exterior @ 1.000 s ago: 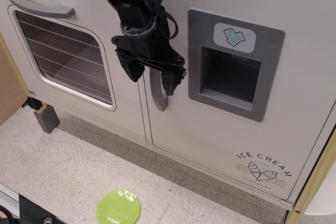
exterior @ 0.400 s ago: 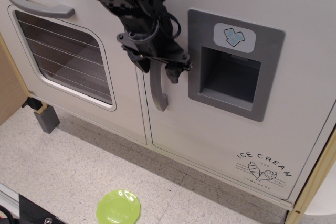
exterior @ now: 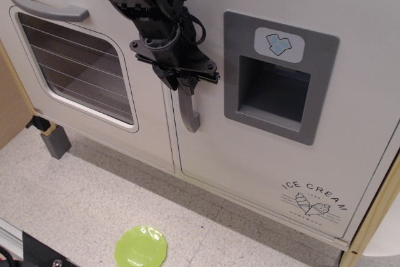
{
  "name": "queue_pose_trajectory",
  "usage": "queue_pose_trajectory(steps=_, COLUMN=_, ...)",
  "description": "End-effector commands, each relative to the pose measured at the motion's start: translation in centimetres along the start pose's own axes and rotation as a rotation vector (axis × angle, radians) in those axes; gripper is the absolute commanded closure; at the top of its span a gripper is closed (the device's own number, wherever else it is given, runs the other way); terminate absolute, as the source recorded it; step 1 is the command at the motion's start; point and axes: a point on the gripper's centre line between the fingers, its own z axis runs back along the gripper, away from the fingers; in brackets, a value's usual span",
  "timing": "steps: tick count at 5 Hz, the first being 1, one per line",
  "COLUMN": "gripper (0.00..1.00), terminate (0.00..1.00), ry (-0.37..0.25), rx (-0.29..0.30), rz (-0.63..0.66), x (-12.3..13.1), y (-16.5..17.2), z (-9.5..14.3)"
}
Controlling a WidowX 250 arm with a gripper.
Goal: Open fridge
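Since a second ago, gripper (exterior: 185,82) has closed in on the grey handle (exterior: 189,109); fingers that stood spread either side now look pinched on its upper part. Fridge (exterior: 275,154) door seems shut, seam flush beside the oven door (exterior: 81,67). No tabletop in view, only floor, green plate (exterior: 141,247) near the bottom edge. Judgement: confirm a firm clamp, then pull outward along the door's hinge arc, wrist following, not straight back, lest the fingers slide down the handle.

Pincer (exterior: 181,83) now higher on the fridge handle (exterior: 188,107), jaws drawn in around it.
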Motion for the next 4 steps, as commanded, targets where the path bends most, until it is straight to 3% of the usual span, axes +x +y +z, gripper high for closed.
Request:
queue_pose_trajectory(steps=1, gripper=1.0, terminate=0.0, ry=-0.014, rx=-0.026, rz=-0.031, x=-1.3, y=0.2, z=3.6)
queue_pose_trajectory(steps=2, gripper=1.0, terminate=0.0, ry=0.019, rx=-0.05, rz=-0.048, x=-3.2, y=-0.1, z=4.6)
queue_pose_trajectory(steps=3, gripper=0.0, terminate=0.0, ry=0.068, rx=-0.055, rz=-0.065, x=-4.9, y=-0.7, z=6.3)
queue_pose_trajectory(steps=4, gripper=0.0, terminate=0.0, ry=0.171, rx=-0.088, rz=0.035, x=-5.7, y=0.2, z=8.2)
